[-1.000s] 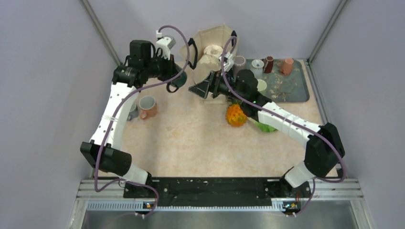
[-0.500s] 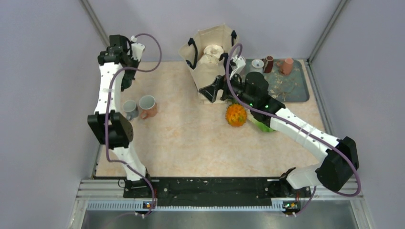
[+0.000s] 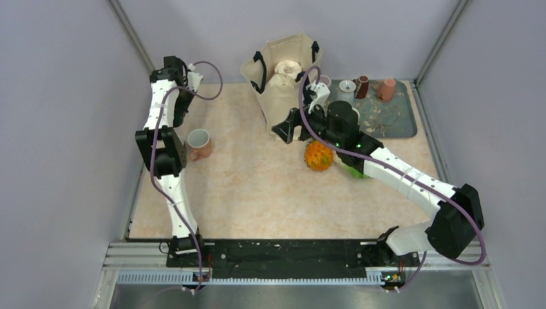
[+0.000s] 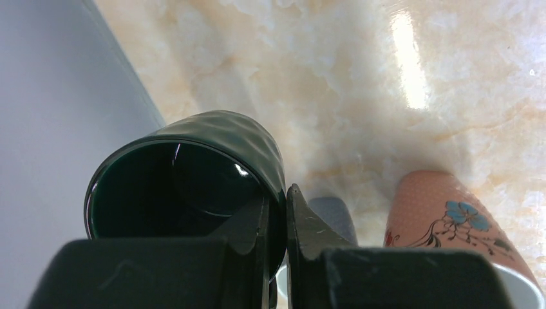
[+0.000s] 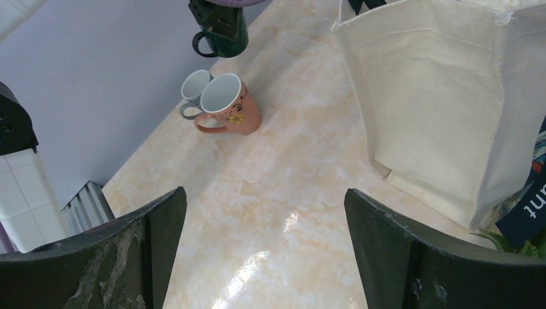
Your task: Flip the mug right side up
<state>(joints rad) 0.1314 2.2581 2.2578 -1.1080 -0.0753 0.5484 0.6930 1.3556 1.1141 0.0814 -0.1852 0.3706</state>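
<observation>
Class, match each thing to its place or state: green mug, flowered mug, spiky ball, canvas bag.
1 green mug
2 flowered mug
3 spiky ball
4 canvas bag

A mouth up on the table
B pinched at the rim by the left end effector
C stands at the back, handles up
D lies in front of the bag

Pairs: 1-B, 2-A, 3-D, 4-C

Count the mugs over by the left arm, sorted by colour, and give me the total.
dark green mug: 1, gripped at its rim by the left tool
grey mug: 1
salmon floral mug: 1
Total: 3
</observation>
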